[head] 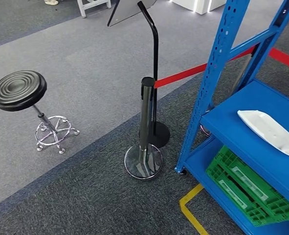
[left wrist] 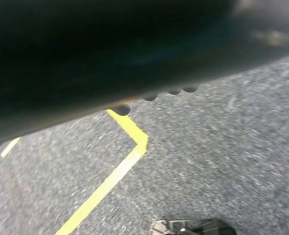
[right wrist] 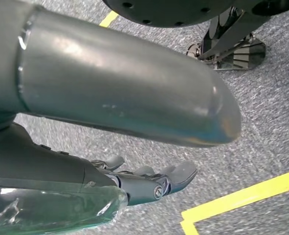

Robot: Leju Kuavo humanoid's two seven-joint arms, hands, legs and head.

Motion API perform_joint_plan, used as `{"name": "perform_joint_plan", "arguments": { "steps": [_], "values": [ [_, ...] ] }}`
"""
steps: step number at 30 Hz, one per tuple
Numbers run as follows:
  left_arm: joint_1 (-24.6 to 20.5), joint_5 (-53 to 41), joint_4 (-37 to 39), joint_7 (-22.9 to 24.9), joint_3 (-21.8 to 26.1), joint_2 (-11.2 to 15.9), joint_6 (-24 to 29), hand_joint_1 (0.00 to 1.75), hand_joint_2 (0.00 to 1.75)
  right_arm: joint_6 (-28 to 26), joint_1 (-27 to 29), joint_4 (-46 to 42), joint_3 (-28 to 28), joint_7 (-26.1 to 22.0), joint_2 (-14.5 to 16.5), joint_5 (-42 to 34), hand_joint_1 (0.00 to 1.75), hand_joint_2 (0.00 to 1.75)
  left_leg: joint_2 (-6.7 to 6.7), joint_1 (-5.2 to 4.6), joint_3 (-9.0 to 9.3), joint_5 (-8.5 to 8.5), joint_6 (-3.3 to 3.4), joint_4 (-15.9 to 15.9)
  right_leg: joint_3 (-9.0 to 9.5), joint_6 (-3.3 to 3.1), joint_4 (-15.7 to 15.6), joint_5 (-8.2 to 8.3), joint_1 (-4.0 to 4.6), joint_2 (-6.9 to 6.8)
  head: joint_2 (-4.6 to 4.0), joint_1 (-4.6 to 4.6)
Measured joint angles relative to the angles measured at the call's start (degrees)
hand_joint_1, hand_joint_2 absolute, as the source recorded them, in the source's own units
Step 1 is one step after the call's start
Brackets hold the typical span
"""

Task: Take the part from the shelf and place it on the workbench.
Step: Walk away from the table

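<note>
**Resting on the blue shelf, the white part sat untouched**

Lying on the upper blue board of the shelf [head: 246, 132] at the right of the head view, the white part [head: 272, 133] was long and flat, with one end pointing left and the other running off the right edge of the picture. No hand was on it. On the lower board, directly beneath, lay a green crate [head: 250, 188]. A line of yellow floor tape [head: 190, 210] made a corner on the grey carpet [head: 98, 196] just near the shelf's left leg.

Left of the shelf stood a chrome barrier post [head: 146, 127] on a round base, with a red belt [head: 183, 75] running from its top to the right, behind the shelf frame. A black sign stand [head: 154, 58] rose just behind the post. Well apart, at the far left, was a black round stool [head: 19, 89] on a chrome wheeled base.

In the right wrist view the right hand [right wrist: 150, 181] hung over the carpet, its dark fingers [right wrist: 179, 174] stretched out nearly straight, side by side, holding nothing. Of the left hand, I could not tell how its fingers lay.
</note>
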Motion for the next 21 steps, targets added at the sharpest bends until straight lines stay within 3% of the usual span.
{"name": "perform_joint_plan", "arguments": {
  "steps": [1, 3, 5, 6, 8, 10, 11, 12, 13, 14, 17, 18, 20, 21],
  "values": [
    [0.0, 0.0, -0.1, 0.0, 0.1, 0.0, -0.1, 0.00, 0.00, 0.0, -0.1, 0.0, 0.0, 0.0, 0.0, 0.0, 0.00, 0.00, -1.36, 0.04, 1.38, 1.70, 0.43, -3.5, -0.02, 0.13, 0.1, -0.04, 0.11, 0.73, 0.00, 0.03],
    [0.0, 0.0, -0.2, 0.0, 0.2, -0.1, -0.1, 0.00, 0.00, 0.1, -0.2, -0.1, 0.0, 0.0, 0.0, 0.0, 0.00, 0.00, -3.32, 0.04, 2.88, 2.63, 0.84, -7.4, -0.49, 0.65, 0.3, 0.01, 0.11, 1.94, 0.00, 0.04],
    [-0.1, 0.0, -0.4, 0.1, 0.3, -0.2, -0.1, 0.00, 0.00, 0.1, 0.0, -0.1, 0.0, 0.0, 0.0, 0.0, 0.00, 0.00, -2.69, 0.02, 3.13, 2.39, 1.02, -8.3, -1.23, 1.48, 0.2, 0.22, -0.01, 3.07, 0.00, 0.02],
    [-0.1, -0.1, -0.5, 0.1, 0.3, -0.3, -0.1, 0.00, 0.00, 0.1, 0.1, -0.1, 0.0, 0.1, 0.0, 0.0, 0.00, 0.00, -2.05, 0.09, 3.19, 2.56, 1.26, -8.5, -1.55, 1.81, 0.4, 0.06, -0.04, 2.81, 0.00, 0.04],
    [-0.1, -0.1, -0.7, 0.1, 0.4, -0.4, -0.1, 0.00, 0.00, 0.1, 0.3, -0.2, 0.0, 0.1, 0.0, 0.0, 0.00, 0.00, -0.52, 0.31, 3.27, 2.84, 1.84, -9.1, -3.27, 2.33, 3.6, -2.18, 0.03, 0.23, 0.00, 0.43],
    [0.0, -0.1, -0.7, 0.1, 0.4, -0.3, -0.2, 0.00, 0.00, 0.1, 0.1, -0.2, 0.0, 0.1, 0.0, 0.0, 0.00, 0.00, 1.22, 0.19, 3.20, 2.83, 2.13, -9.1, -6.77, 2.77, 10.9, -6.18, 0.03, -2.82, 0.00, 0.76],
    [0.1, -0.1, -0.7, 0.1, 0.5, -0.3, -0.2, 0.00, 0.00, 0.1, 0.0, -0.2, 0.0, 0.1, 0.0, 0.0, 0.00, 0.00, 2.13, 0.12, 3.17, 2.79, 2.17, -9.1, -8.28, 2.98, 14.1, -7.48, 0.00, -3.41, 0.00, 0.76],
    [0.1, -0.1, -0.7, 0.1, 0.5, -0.3, -0.3, 0.00, 0.00, 0.1, 0.1, -0.3, 0.0, 0.1, 0.0, 0.0, 0.00, 0.00, 2.99, 0.07, 3.17, 2.74, 2.18, -9.1, -8.95, 3.14, 15.7, -7.75, -0.03, -3.70, 0.00, 0.74],
    [0.0, -0.2, -0.7, 0.1, 0.6, -0.3, -0.3, 0.00, 0.00, 0.1, 0.2, -0.3, 0.0, 0.1, 0.0, 0.0, 0.00, 0.00, 3.76, 0.06, 3.19, 2.68, 2.16, -9.1, -8.49, 3.23, 15.1, -6.92, -0.04, -3.96, 0.00, 0.77],
    [0.0, -0.3, -0.7, 0.1, 0.7, -0.4, -0.4, 0.00, 0.00, 0.2, 0.3, -0.3, 0.0, 0.1, 0.0, -0.1, 0.00, 0.00, 4.42, 0.06, 3.29, 2.59, 2.07, -9.1, -6.87, 3.26, 12.4, -5.29, -0.05, -4.42, 0.00, 0.77],
    [-0.1, -1.1, -0.8, 0.0, 1.3, -0.4, -0.7, 0.00, 0.00, 0.2, 0.3, -0.5, 0.3, 0.5, -0.1, -0.7, 0.00, 0.00, 6.04, -0.26, 3.83, 2.16, 1.35, -8.9, -0.75, 2.63, 1.8, -1.12, 0.05, -7.47, 0.00, 0.66],
    [-0.1, -1.4, -0.9, 0.0, 1.5, -0.4, -0.8, 0.00, 0.00, 0.2, 0.4, -0.6, 0.4, 0.6, -0.1, -0.9, 0.00, 0.00, 6.46, -0.41, 4.05, 2.06, 1.03, -8.9, -0.04, 2.22, 0.4, -0.79, 0.11, -7.95, 0.00, 0.53],
    [-0.4, -2.3, -0.9, -0.2, 1.9, -0.4, -0.8, 0.00, 0.00, 0.1, 0.6, -0.8, 0.7, 1.0, -0.1, -1.7, 0.00, 0.00, 7.19, -0.47, 4.42, 1.97, 0.43, -8.9, -0.26, 1.39, 0.1, -0.71, 0.20, -7.17, 0.00, 0.34],
    [-0.6, -2.8, -0.9, -0.3, 2.2, -0.3, -0.8, 0.00, 0.00, 0.0, 0.9, -0.9, 0.8, 1.2, -0.1, -2.2, 0.00, 0.00, 6.95, -0.38, 4.55, 1.76, 0.05, -8.8, -0.21, 1.04, 0.1, -0.62, 0.14, -6.72, 0.00, 0.32]
  ]
}}
